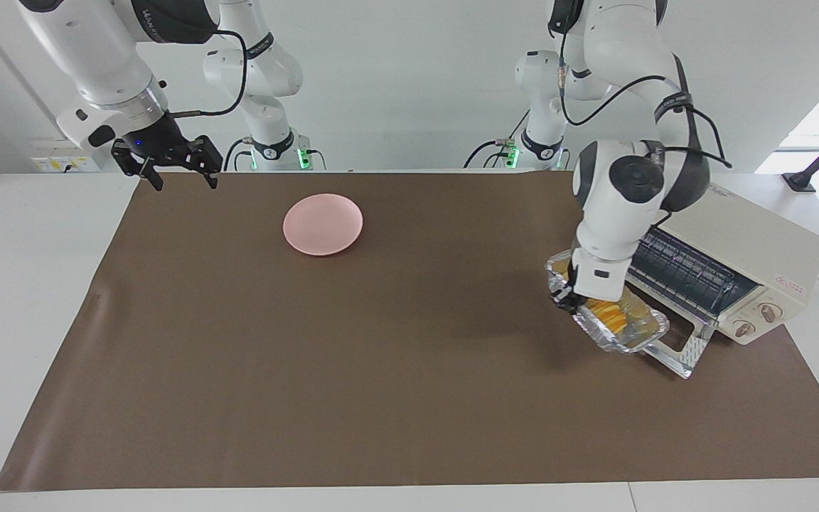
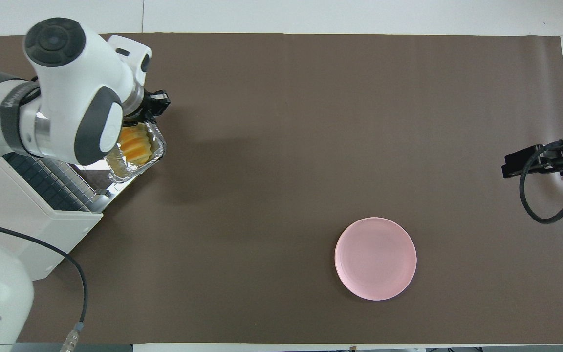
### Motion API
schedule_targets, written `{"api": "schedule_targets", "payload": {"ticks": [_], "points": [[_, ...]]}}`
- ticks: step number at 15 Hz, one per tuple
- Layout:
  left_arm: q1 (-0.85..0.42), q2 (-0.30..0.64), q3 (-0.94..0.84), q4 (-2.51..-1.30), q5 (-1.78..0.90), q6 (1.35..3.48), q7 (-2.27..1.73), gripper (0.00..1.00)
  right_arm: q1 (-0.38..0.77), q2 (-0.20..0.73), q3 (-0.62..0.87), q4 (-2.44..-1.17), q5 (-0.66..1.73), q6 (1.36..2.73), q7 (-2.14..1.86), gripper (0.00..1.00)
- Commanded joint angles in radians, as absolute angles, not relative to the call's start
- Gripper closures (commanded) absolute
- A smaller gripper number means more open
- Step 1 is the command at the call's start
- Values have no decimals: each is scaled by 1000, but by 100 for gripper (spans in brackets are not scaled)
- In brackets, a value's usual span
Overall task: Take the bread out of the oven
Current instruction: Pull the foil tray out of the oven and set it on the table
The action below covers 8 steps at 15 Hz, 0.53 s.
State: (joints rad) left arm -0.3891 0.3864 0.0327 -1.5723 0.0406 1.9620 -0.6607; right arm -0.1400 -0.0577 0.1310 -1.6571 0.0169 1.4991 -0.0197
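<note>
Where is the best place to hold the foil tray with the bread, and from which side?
Grip the foil tray by its thin raised rim, from above, at the long side away from the oven, as the left end effector does; the bread fills the middle.

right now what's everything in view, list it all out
boxy cream-white toaster oven: one, cream-white, at the left arm's end of the table, glass door dropped open, wire rack bare
crinkled silver foil tray: one, silver, held over the open door
ridged yellow-orange bread loaf: one, yellow-orange, in the foil tray
round pink plate: one, pink, on the cloth, nearer the right arm's end
brown table cloth: one, brown, covering the table
left pincer: one, black, shut on the foil tray's rim
right pincer: one, black, open, waiting over the cloth's corner at the right arm's end
</note>
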Motion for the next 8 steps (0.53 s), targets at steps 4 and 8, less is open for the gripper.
{"api": "schedule_targets", "payload": {"ticks": [4, 8], "points": [[-609, 476, 38, -1517, 3, 1956, -652, 100, -155, -80, 140, -1678, 5, 1494, -41, 0], [-699, 505, 37, -1522, 2, 2062, -650, 100, -155, -80, 140, -1678, 5, 1494, -41, 0]]}}
